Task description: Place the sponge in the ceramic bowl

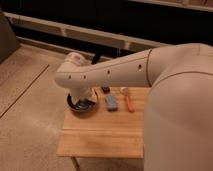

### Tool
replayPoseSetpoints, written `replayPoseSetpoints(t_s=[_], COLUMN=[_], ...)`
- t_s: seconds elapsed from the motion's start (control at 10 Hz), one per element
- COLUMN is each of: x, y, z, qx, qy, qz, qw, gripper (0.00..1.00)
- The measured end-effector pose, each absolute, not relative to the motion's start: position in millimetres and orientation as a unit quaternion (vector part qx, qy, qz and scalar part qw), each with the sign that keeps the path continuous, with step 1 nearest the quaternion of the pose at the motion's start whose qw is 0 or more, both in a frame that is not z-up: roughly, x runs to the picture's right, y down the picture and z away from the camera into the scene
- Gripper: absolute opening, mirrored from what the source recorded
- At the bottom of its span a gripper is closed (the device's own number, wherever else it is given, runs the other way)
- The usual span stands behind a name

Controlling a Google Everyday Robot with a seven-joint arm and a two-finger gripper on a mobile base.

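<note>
Camera view has the ceramic bowl (79, 109) standing upright with its mouth open upward near the far corner of the wooden table (102, 137), so it can take something dropped from above. The sponge (111, 102) is not in the bowl: it lies flat on the tabletop just beside the bowl, between it and the orange tool (129, 103), and rests steadily on its broad face. Beyond the sponge, farther from the bowl, are a small black object (105, 90) and a white cup (124, 90). The arm (107, 74) reaches across above the table and bends down over the bowl, hiding much of its inside. The gripper (83, 100) hangs well above the bowl's mouth. It is partly open; whether it is holding anything I cannot tell, since the wrist covers it
</note>
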State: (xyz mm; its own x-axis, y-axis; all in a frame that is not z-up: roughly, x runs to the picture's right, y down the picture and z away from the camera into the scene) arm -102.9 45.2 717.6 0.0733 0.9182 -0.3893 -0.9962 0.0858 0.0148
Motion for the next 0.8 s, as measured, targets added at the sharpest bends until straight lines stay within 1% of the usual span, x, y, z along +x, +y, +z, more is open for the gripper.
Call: replayPoseSetpoints(t_s=[0.1,0.3,0.8], x=[-103.0,-111.3,-114.0], y=[39.7,36.2,36.5], z=[718.6,715.9,717.5], qx=[-0.120,-0.126,-0.139], qy=[0.136,0.098,0.088], qz=[0.670,0.687,0.700], qw=[0.720,0.708,0.695], gripper=[0.65,0.65,0.65])
